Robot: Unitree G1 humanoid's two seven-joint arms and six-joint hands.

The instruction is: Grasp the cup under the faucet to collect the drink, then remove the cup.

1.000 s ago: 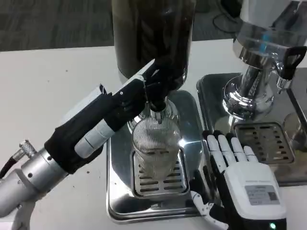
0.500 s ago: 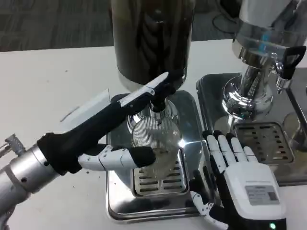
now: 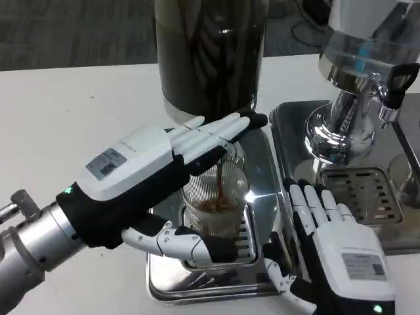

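left hand: fingers extended flat over the cup's top toward the faucet, thumb curled low at the base, seemingly not closed on it | right hand: open, empty, just right of cup, nearer for a side grasp | clear ribbed plastic cup: upright on steel drip tray, dark stream filling it

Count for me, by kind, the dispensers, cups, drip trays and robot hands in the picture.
Dispensers: 2, dark and clear
Cups: 1
Drip trays: 2
Hands: 2, left hand, right hand
Total: 7
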